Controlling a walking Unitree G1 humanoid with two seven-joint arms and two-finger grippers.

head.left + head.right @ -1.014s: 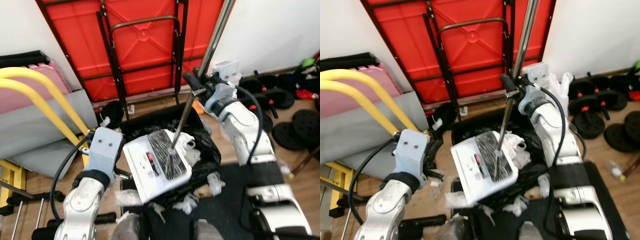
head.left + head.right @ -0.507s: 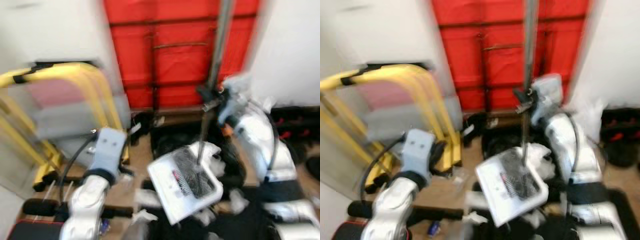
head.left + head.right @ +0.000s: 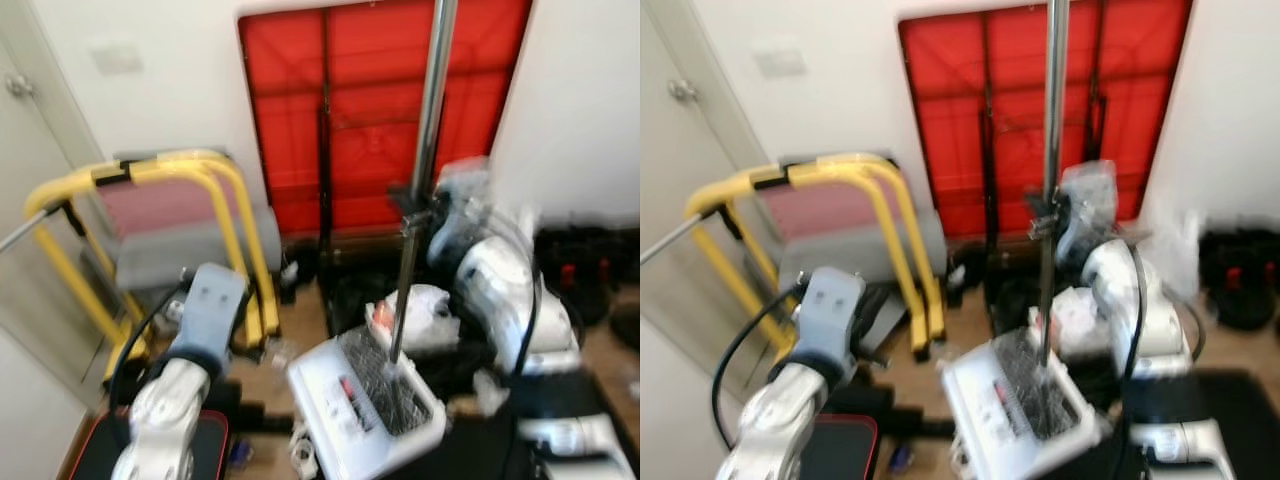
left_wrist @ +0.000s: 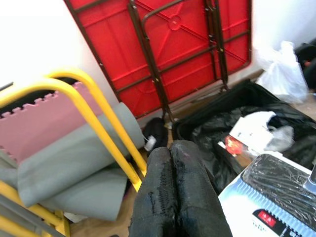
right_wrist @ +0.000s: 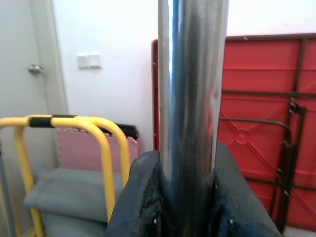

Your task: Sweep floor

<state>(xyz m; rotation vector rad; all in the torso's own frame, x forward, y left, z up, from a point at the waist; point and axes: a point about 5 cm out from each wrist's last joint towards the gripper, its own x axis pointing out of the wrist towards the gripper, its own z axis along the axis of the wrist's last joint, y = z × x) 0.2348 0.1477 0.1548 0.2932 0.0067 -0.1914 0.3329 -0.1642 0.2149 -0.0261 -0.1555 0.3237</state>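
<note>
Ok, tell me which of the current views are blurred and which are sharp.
Both eye views are motion-blurred, softest around the right hand and the weights on the right. The left wrist view is sharp on the red folded table. The right wrist view shows glare streaks on the metal pole.

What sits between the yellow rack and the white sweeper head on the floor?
In the left eye view, wood floor fills that stretch between the yellow rack and white sweeper head, with scraps of clear plastic on it.

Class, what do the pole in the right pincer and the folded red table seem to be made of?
Pole: polished metal, going by its mirror-like reflections; the right pincer is clamped on it. Red table: likely moulded plastic with a matt surface, on dark metal tube legs.
</note>
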